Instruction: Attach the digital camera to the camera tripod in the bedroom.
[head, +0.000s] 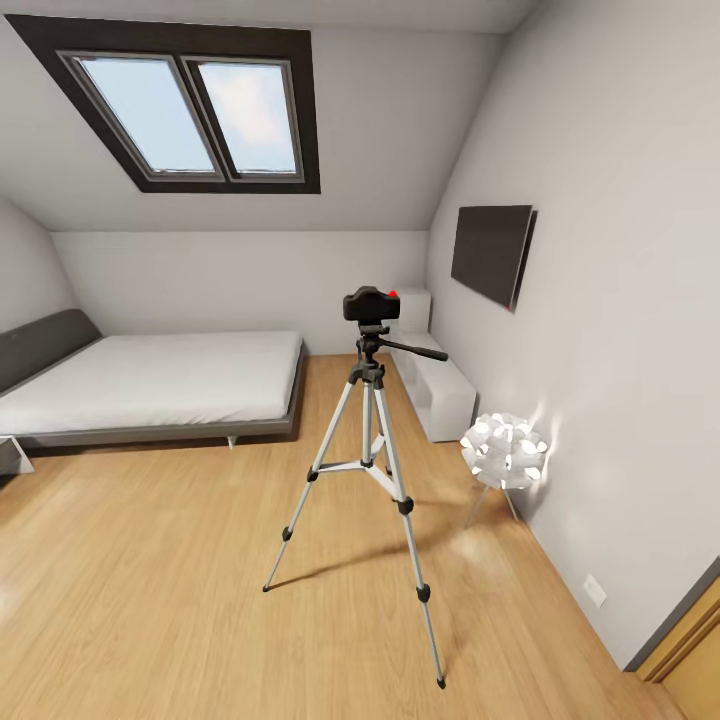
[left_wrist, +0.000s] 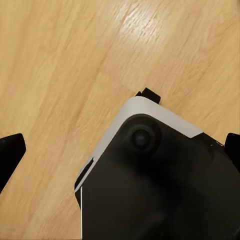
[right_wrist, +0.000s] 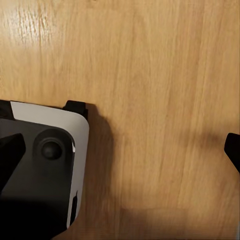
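The camera tripod (head: 372, 450) stands on the wood floor in the middle of the bedroom, its three silver legs spread. The small black digital camera (head: 370, 303) with a red dot sits on top of the tripod's black head, whose long handle points right. In the left wrist view my left gripper (left_wrist: 120, 150) hangs open over the floor with nothing between its fingertips (left_wrist: 10, 152). My right gripper (right_wrist: 120, 152) is likewise open and empty, its dark fingertips (right_wrist: 233, 150) at the picture's sides.
A low grey-and-white bed (head: 150, 385) lies at the left. A white bench (head: 435, 390) and a white ball lamp (head: 504, 450) stand along the right wall under a dark screen (head: 492, 253). My own base (left_wrist: 160, 185) sits below both grippers. A wooden door (head: 690, 650) is at the near right.
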